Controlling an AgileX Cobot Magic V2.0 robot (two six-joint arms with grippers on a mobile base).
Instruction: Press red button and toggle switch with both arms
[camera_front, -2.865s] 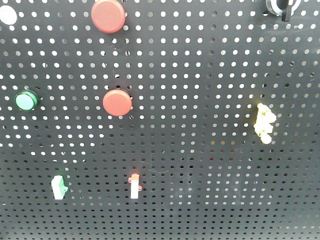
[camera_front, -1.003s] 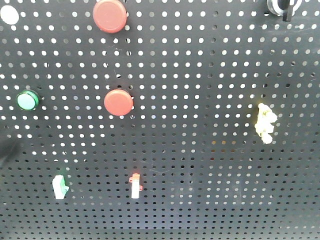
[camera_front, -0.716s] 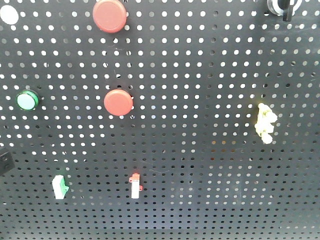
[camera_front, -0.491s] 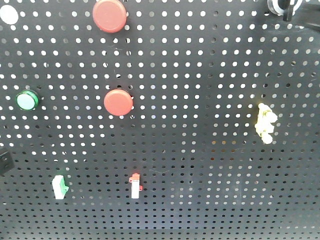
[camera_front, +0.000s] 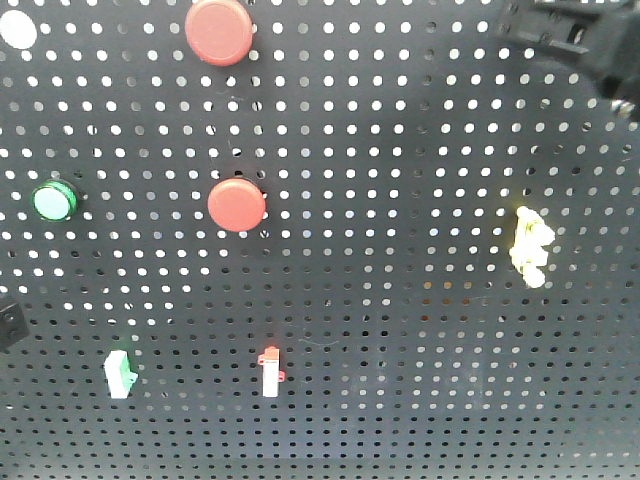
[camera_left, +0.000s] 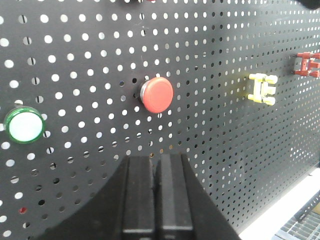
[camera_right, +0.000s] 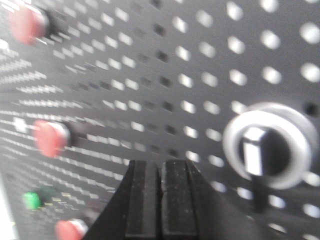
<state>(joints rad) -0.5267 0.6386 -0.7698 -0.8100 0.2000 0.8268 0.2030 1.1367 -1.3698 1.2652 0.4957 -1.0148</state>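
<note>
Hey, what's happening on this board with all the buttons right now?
Two grippers are lined up at a black pegboard of buttons and switches. The left gripper, shut, points toward a red button but is not touching it. The right gripper, also shut, sits just beside the toggle switch, not yet on its lever.

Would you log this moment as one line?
left gripper: shut, facing red button | right gripper: shut, near toggle switch | no contact
</note>
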